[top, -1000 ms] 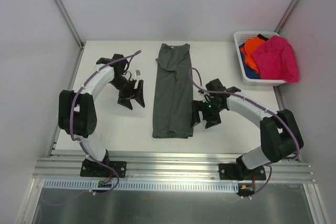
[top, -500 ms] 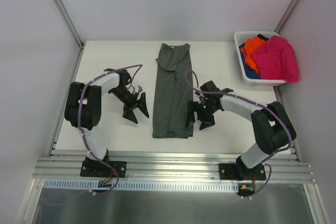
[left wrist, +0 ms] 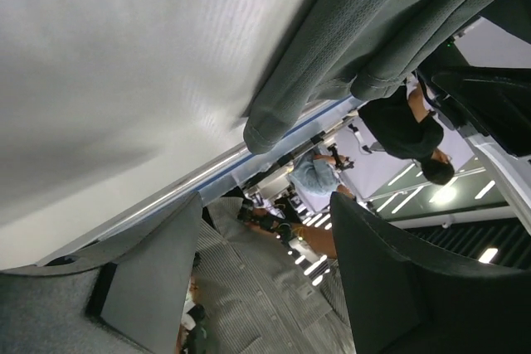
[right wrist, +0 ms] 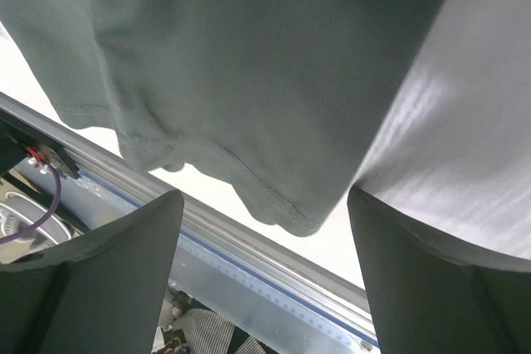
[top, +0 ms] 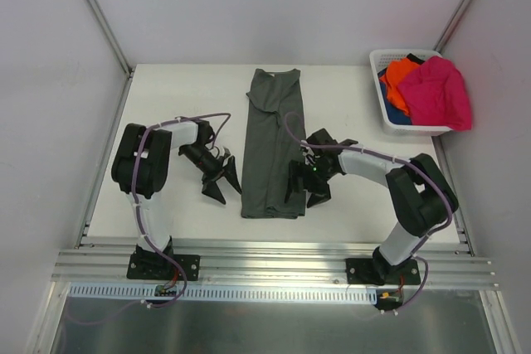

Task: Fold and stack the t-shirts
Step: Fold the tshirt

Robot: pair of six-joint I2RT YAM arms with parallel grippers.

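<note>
The grey-green shirt (top: 274,147) lies flat mid table (top: 348,97), folded into a long narrow strip. The pink shirt (top: 440,93), orange shirt (top: 400,79) and blue shirt (top: 399,117) sit bunched in the basket (top: 397,54), far right.

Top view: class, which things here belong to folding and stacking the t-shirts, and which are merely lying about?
Belong: grey-green t-shirt, pink t-shirt, orange t-shirt, blue t-shirt, white basket, table.
Lying about: nothing.
</note>
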